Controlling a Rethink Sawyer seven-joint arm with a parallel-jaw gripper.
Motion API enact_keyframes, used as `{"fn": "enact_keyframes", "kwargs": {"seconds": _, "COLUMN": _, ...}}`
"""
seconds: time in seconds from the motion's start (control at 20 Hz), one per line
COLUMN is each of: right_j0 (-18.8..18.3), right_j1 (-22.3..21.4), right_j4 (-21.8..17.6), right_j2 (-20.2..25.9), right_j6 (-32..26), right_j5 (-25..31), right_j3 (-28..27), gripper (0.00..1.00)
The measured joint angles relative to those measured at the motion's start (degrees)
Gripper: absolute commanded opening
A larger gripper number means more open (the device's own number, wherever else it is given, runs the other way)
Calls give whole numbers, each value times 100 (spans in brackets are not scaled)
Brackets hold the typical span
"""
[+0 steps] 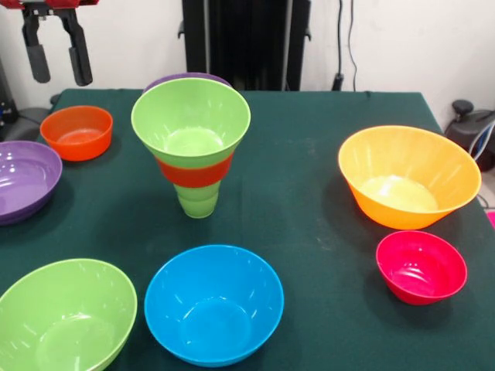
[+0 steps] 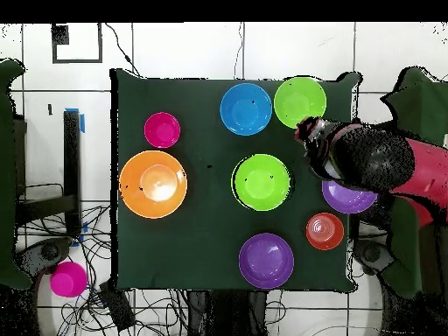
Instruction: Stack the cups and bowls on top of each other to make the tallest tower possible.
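Barely begun, judging by what stands and what lies loose. Nearest in the front view, at 7 o'clock on the bench (image 1: 309, 201), a loose lime-green bowl (image 1: 63, 317); beside it at 6 o'clock a blue bowl (image 1: 213, 303), also unstacked. Out at 4 o'clock, a small pink-red bowl (image 1: 421, 266), and just behind it at 3 o'clock the large orange bowl (image 1: 408, 176), the two near each other but apart. At the bench's middle, the tower (image 1: 193, 143): only three pieces so far, a light-green cup (image 1: 197, 199) as base, an orange-red bowl (image 1: 195, 171) seated in it, and a second lime-green bowl (image 1: 190, 120) flaring on top, upright and seemingly steady. At 9 o'clock, a purple bowl (image 1: 23, 179) partly cut by the edge; at 10 o'clock a small orange-red bowl (image 1: 76, 132); behind the tower at 12 o'clock, the rim of another purple bowl (image 1: 186, 78). Seven bowls therefore left to add, by this count. At 11 o'clock and raised clear of the bench, the tool (image 1: 57, 58): fingers spread, pinching nothing. From there, tower at roughly 4 o'clock and well apart; purple bowl at 9 o'clock and loose lime-green bowl the closest candidates. Likely trouble ahead: wide bowls on a narrow cup base, so tipping a fair risk.
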Motion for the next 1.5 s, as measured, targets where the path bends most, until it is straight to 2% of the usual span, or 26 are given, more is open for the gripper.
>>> {"fn": "enact_keyframes", "kwargs": {"seconds": 0.05, "right_j0": 1, "right_j1": 3, "right_j4": -4, "right_j2": 5, "right_j6": -11, "right_j5": 77, "right_j3": -24, "gripper": 100}}
{"fn": "enact_keyframes", "kwargs": {"seconds": 0.45, "right_j0": 0, "right_j1": 8, "right_j4": -120, "right_j2": 82, "right_j6": -375, "right_j5": 1899, "right_j3": -552, "gripper": 100}}
{"fn": "enact_keyframes", "kwargs": {"seconds": 0.5, "right_j0": 1, "right_j1": 8, "right_j4": -122, "right_j2": 89, "right_j6": -411, "right_j5": 1981, "right_j3": -588, "gripper": 100}}
{"fn": "enact_keyframes", "kwargs": {"seconds": 0.9, "right_j0": 206, "right_j1": 55, "right_j4": -156, "right_j2": 100, "right_j6": -487, "right_j5": 2104, "right_j3": -958, "gripper": 100}}
{"fn": "enact_keyframes", "kwargs": {"seconds": 1.5, "right_j0": 1380, "right_j1": 762, "right_j4": -163, "right_j2": 92, "right_j6": -487, "right_j5": 2104, "right_j3": -1812, "gripper": 100}}
